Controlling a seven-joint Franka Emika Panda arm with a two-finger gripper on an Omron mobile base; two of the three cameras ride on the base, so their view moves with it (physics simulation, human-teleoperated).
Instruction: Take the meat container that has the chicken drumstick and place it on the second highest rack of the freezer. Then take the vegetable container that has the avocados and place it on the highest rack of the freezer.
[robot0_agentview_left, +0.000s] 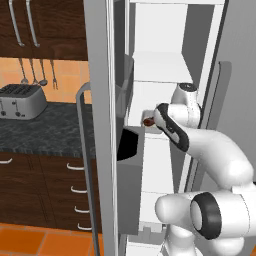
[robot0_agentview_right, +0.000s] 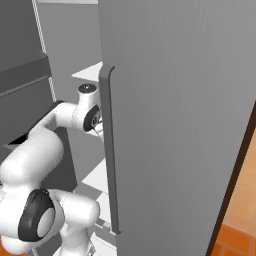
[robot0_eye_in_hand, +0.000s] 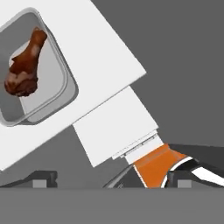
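Observation:
The meat container (robot0_eye_in_hand: 37, 70), a small light-grey rectangular tray, rests flat on a white shelf (robot0_eye_in_hand: 100, 61) of the freezer (robot0_agentview_left: 160, 65). The reddish-brown chicken drumstick (robot0_eye_in_hand: 24, 65) lies inside it. In the left base view the drumstick (robot0_agentview_left: 148, 121) sits at the front of the shelf under the uppermost one I see. My gripper (robot0_eye_in_hand: 111, 179) is open, apart from the tray, with nothing between its fingers (robot0_eye_in_hand: 41, 177). My arm (robot0_agentview_left: 200, 140) reaches into the freezer from the right. The vegetable container and the avocados are out of view.
The open freezer door (robot0_agentview_left: 100, 125) with a dark bin (robot0_agentview_left: 127, 145) and bar handle (robot0_agentview_left: 82, 150) stands close on the arm's left. A tall grey door (robot0_agentview_right: 175, 125) closes the right side. A toaster (robot0_agentview_left: 20, 100) sits on the dark counter (robot0_agentview_left: 50, 130).

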